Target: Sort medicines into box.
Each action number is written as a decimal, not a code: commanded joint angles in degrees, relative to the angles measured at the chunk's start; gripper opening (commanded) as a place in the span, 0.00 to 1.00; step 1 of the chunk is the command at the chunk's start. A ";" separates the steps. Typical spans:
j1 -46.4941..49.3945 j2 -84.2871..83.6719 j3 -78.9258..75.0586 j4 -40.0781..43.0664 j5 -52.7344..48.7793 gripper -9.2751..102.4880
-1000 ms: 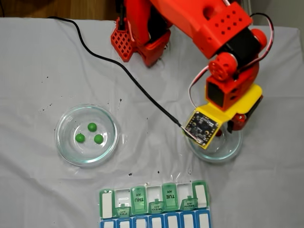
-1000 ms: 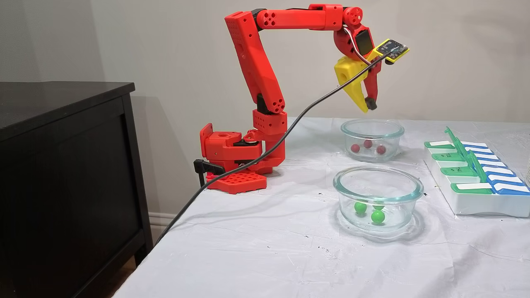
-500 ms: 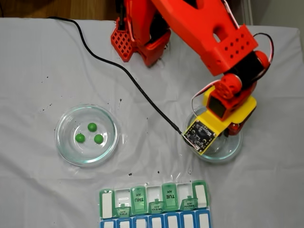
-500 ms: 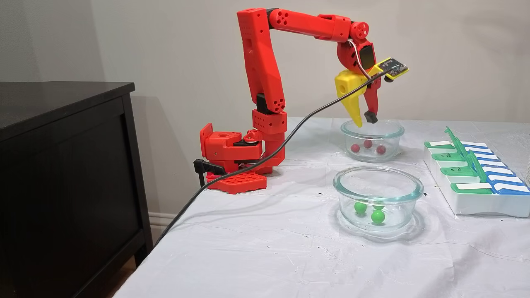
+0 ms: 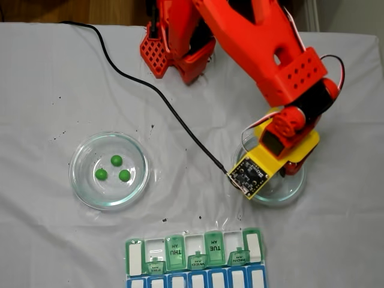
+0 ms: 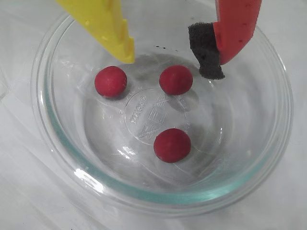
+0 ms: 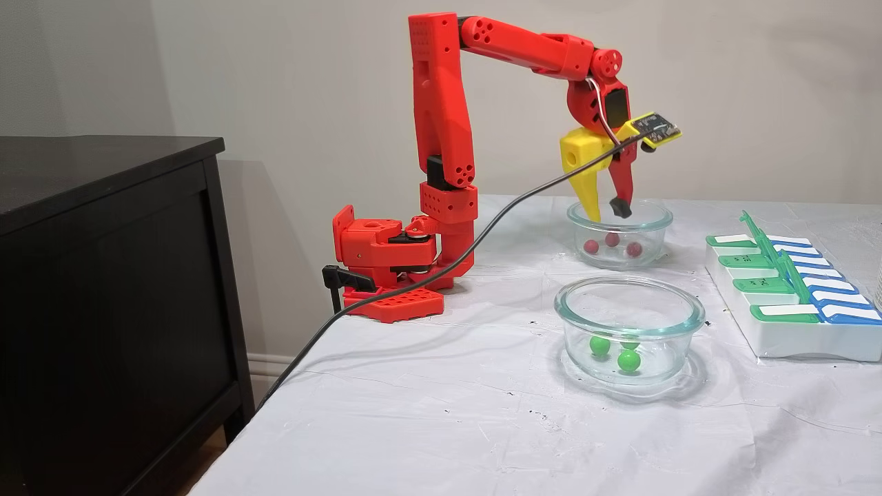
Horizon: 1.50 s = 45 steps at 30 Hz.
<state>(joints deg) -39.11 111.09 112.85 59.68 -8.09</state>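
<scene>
A: Why does the gripper [image 6: 172, 55] hang with jaws parted, holding nothing?
B: To straddle a red ball [image 6: 176, 79] in the glass dish [image 6: 48, 120]; the pill organizer [image 5: 195, 251] waits at the table's near edge, overhead fixed view.

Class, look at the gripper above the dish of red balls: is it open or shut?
Open. In the wrist view the gripper has its yellow and red fingers set well apart, holding nothing, above three red balls in the glass dish.

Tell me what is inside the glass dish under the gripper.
In the wrist view, the glass dish holds three dark red balls, all separate. The open gripper is over the dish, with nothing between its fingertips.
</scene>
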 commanded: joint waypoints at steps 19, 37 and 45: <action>-0.53 -1.85 -6.33 -1.85 2.99 0.30; -0.88 -4.04 -3.60 -5.01 3.25 0.28; -0.79 -3.43 -3.34 -4.48 3.96 0.27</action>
<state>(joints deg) -39.99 105.12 110.74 54.84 -4.39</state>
